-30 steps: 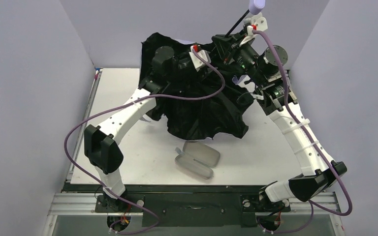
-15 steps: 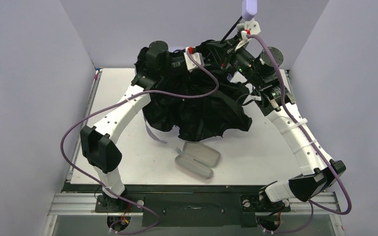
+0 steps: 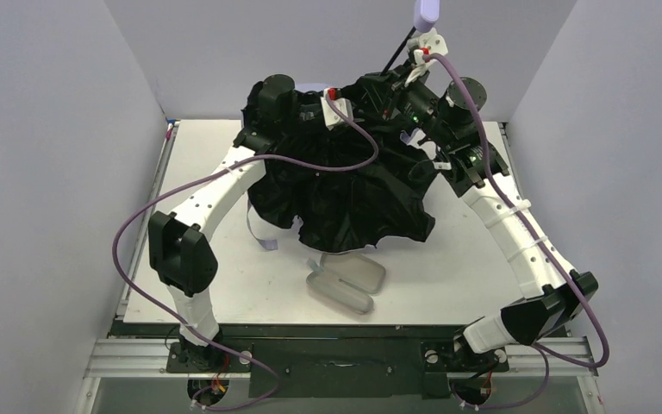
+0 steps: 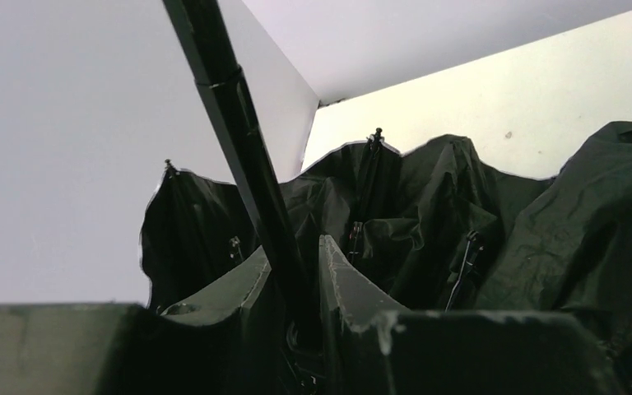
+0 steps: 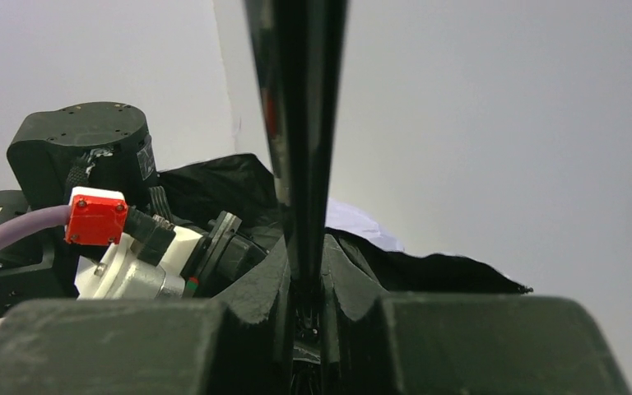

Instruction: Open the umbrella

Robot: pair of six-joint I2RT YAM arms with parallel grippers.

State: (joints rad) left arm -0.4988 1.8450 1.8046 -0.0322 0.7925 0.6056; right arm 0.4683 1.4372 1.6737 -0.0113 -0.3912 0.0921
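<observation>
From where I stand, the umbrella [image 3: 345,194] hangs in the air above and just behind the oval case [image 3: 346,280] lying open on the table [image 3: 207,155]. Its black lining bunches in slack folds, with the lowest hem close over the case's far edge. The lavender handle [image 3: 426,11] pokes up highest of all, well above and behind the case.

Both arms have hold of the thin black shaft [image 4: 230,123]. The left gripper [image 4: 295,265] is pinching it low down, right where the folds gather, with its fingers pressed in on either side. The right gripper [image 5: 304,276] is clamped on the shaft too, farther from the case and nearer the handle.

I'd say the canopy is only half spread. The rib tips [image 4: 376,133] stand up, but the cloth between them sags. To finish well, the two grips need to move apart straight along the shaft's own line, one holding firm while the other drives. Any sideways pull would bend that slim rod or let it slip through the pads. I can't see whether the lower grip is on the sliding collar or on bare rod, and that matters. It also looks wise to hold the whole thing high, so the opening hem doesn't catch the case.
</observation>
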